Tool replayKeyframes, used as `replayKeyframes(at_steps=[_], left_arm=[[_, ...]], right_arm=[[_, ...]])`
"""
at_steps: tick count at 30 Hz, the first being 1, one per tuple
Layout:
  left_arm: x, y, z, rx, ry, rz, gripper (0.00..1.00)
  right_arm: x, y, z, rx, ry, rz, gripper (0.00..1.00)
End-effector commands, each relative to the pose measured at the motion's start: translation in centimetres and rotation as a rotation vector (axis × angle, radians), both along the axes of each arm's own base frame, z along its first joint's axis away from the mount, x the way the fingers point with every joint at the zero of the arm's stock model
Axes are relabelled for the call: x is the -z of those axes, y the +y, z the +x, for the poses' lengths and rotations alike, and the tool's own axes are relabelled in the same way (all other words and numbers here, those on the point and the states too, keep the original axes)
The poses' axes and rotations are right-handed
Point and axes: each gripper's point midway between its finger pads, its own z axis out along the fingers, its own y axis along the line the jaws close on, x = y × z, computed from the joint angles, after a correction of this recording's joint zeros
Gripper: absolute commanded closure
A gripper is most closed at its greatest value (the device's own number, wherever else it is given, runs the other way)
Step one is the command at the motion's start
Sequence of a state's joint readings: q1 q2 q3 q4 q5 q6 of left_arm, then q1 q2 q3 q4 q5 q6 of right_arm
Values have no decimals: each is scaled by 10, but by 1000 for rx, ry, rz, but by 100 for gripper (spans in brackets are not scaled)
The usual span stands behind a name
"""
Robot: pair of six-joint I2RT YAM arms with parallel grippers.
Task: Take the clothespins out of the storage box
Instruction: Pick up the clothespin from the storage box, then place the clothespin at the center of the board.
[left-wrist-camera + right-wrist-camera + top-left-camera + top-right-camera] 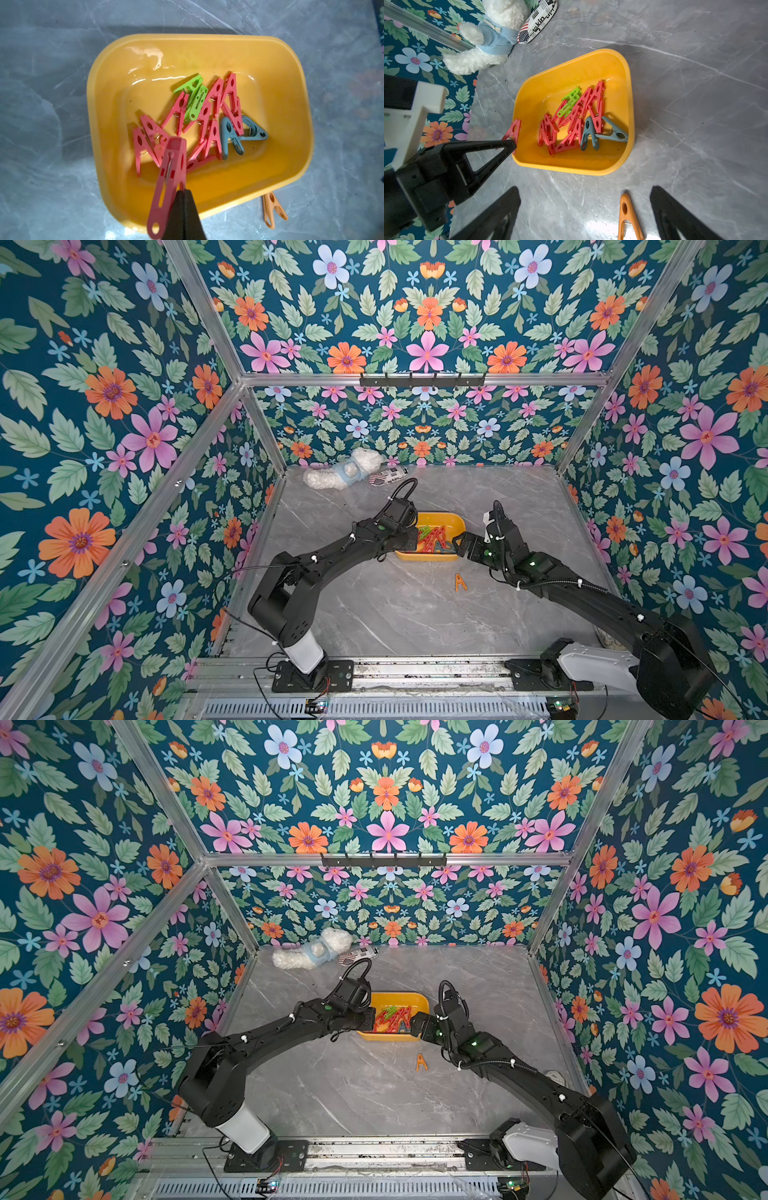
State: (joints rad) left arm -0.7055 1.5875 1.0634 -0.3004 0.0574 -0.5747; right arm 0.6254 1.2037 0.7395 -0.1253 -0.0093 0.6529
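Note:
A yellow storage box [455, 522] [419, 1000] sits mid-table. It holds a pile of red, green and blue-grey clothespins [207, 116] [577, 120]. My left gripper [184, 190] [409, 543] is shut on one red clothespin [168, 182] [513, 131] by one of its legs, over the box's near-left corner. An orange clothespin [459, 583] [421, 1063] [628, 216] lies on the table in front of the box. My right gripper [584, 199] [456, 545] hovers open by the box's right side. The orange clothespin shows between its fingers, untouched.
A white plush toy [340, 475] and a printed case [388, 477] lie at the back left against the floral wall. A black hook rail [422, 379] hangs on the back frame. Grey marble table [395, 614] stretches in front of the box.

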Motion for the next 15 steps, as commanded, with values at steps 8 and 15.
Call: replayKeyframes(at_steps=[8,15], left_arm=[[4,14,-40,-253,39,-278,100],[27,11,-66,-296,79,-349,100]], right_arm=[[-1,14,-12,-85,-3,37,1],[0,20,-22,-113,-2,24,1]])
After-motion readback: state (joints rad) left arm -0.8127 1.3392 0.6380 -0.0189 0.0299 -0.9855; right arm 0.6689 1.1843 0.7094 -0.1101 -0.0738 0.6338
